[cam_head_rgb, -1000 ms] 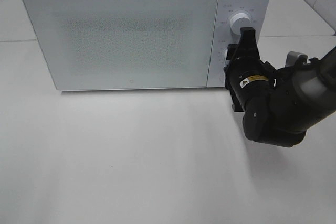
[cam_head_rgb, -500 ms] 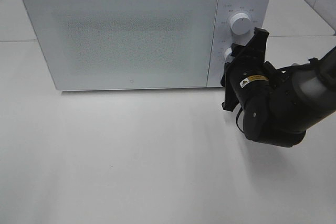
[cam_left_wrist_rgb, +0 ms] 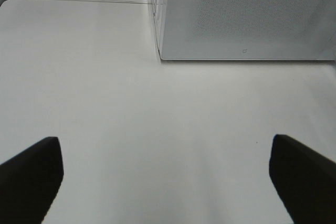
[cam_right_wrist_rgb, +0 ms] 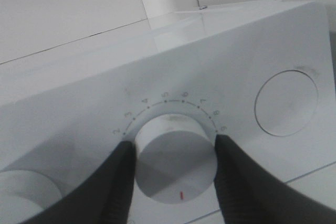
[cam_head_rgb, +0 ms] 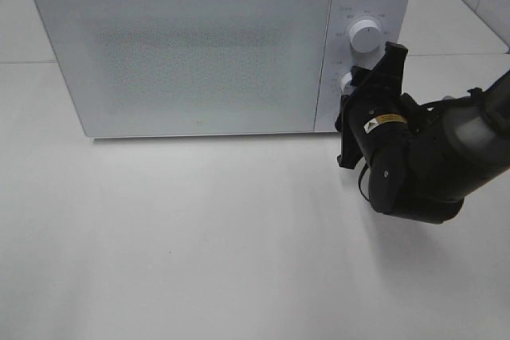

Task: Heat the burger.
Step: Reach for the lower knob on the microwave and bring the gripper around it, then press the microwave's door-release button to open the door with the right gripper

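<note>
The burger is out of view in every frame. The white microwave (cam_head_rgb: 191, 53) stands at the back of the table with its door shut; it also shows in the left wrist view (cam_left_wrist_rgb: 247, 14). My right gripper (cam_head_rgb: 351, 90) is at the control panel, shut on the lower dial (cam_head_rgb: 347, 81). In the right wrist view the gripper (cam_right_wrist_rgb: 175, 142) has its black fingers (cam_right_wrist_rgb: 118, 182) on both sides of this numbered dial (cam_right_wrist_rgb: 176, 169), whose red mark points towards the camera. My left gripper (cam_left_wrist_rgb: 168, 182) is open and empty over the bare table, in front of the microwave's left corner.
The upper dial (cam_head_rgb: 364, 35) sits above the held one. A round button (cam_right_wrist_rgb: 286, 103) lies beside the held dial on the panel. The white table (cam_head_rgb: 199, 244) stretches in front of the microwave. The right arm's black body (cam_head_rgb: 414, 173) hangs right of the panel.
One second ago the right gripper stood upright at the dial; it has since turned clockwise around it. It has held still over the last half second.
</note>
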{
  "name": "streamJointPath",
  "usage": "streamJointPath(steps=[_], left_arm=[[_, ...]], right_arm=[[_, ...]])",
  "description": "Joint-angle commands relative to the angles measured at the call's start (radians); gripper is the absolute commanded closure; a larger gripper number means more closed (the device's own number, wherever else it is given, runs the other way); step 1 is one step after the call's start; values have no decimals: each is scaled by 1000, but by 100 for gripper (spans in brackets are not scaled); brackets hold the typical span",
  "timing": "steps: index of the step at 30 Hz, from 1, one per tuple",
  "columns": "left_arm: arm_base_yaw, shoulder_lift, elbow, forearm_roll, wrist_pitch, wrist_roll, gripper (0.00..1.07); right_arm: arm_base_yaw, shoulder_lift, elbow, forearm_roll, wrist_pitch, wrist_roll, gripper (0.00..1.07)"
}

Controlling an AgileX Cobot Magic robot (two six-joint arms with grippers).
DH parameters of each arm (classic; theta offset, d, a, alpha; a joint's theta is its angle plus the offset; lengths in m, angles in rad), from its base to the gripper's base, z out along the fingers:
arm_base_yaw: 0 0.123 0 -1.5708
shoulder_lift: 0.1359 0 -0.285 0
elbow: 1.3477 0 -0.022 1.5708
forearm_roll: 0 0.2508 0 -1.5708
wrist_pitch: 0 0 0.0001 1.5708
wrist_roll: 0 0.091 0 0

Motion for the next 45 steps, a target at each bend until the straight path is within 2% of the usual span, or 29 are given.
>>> streamJointPath(steps=[1,2,3,4,6,7,9,12,21,29,32,34,36,45], left_arm=[[3,-4,1,-4,-6,-2,6],[3,-4,1,-4,-6,-2,6],[3,-4,1,-4,-6,-2,6],[3,-4,1,-4,-6,-2,6],[3,-4,1,-4,-6,-2,6],[3,-4,1,-4,-6,-2,6],[3,-4,1,-4,-6,-2,6],[3,-4,1,-4,-6,-2,6],[3,-4,1,-4,-6,-2,6],[3,-4,1,-4,-6,-2,6],[3,-4,1,-4,-6,-2,6],[3,-4,1,-4,-6,-2,6],[3,-4,1,-4,-6,-2,6],[3,-4,1,-4,-6,-2,6]], right_arm=[[-19,-3,-32,11,-231,-23,66],[-19,-3,-32,11,-231,-23,66],[-19,-3,-32,29,-231,-26,59],[-19,-3,-32,29,-231,-26,59],[-19,-3,-32,51,-231,-62,46],[-19,-3,-32,51,-231,-62,46],[-19,-3,-32,55,-231,-107,37],[-16,-3,-32,48,-231,-120,32],[-16,-28,-3,15,-227,-122,32],[-16,-115,114,-41,-213,-156,32],[-16,-176,192,-67,-197,-161,32],[-16,-191,208,-77,-191,-167,32],[-16,-264,277,-132,-160,-239,32],[-16,-400,330,-227,-114,-399,32]])
